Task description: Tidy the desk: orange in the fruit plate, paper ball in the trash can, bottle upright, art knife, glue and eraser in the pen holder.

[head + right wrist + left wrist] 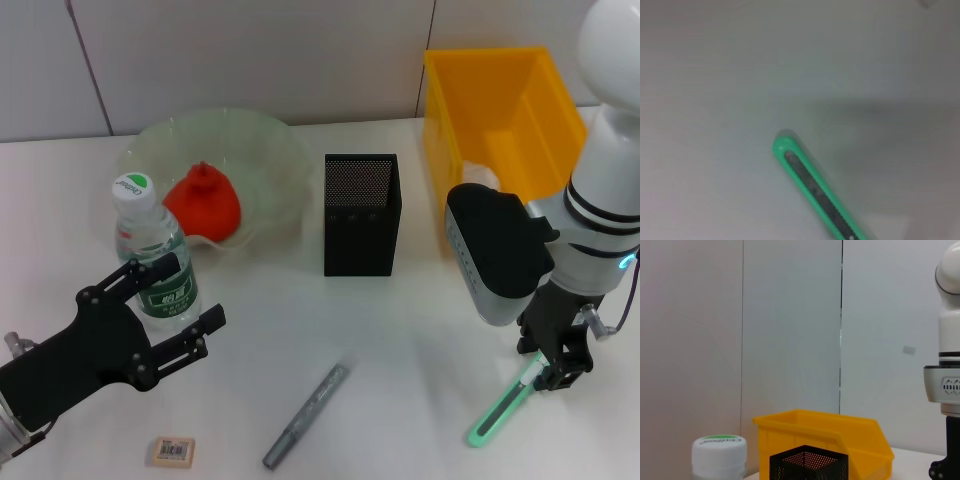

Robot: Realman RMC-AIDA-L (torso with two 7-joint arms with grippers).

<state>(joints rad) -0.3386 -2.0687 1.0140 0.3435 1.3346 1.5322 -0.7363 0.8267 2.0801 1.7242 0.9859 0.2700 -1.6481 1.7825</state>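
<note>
— Which step am I on?
— The art knife [503,408]; it lies on the worktop [420,330], near right. My right gripper [556,372] straddles its far end. Next, I judge, grip, lift and carry it left to the pen holder [361,214].
— And the left gripper [168,315]?
— Fingers spread in front of the upright bottle [152,256], near left, seemingly not squeezing.

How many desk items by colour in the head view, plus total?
Green: 3 - fruit plate, bottle, art knife
Red-orange: 1 - orange
Yellow: 1 - trash can
Black: 1 - pen holder
Grey: 1 - glue
Tan: 1 - eraser
White: 1 - paper ball
Total: 9
</note>
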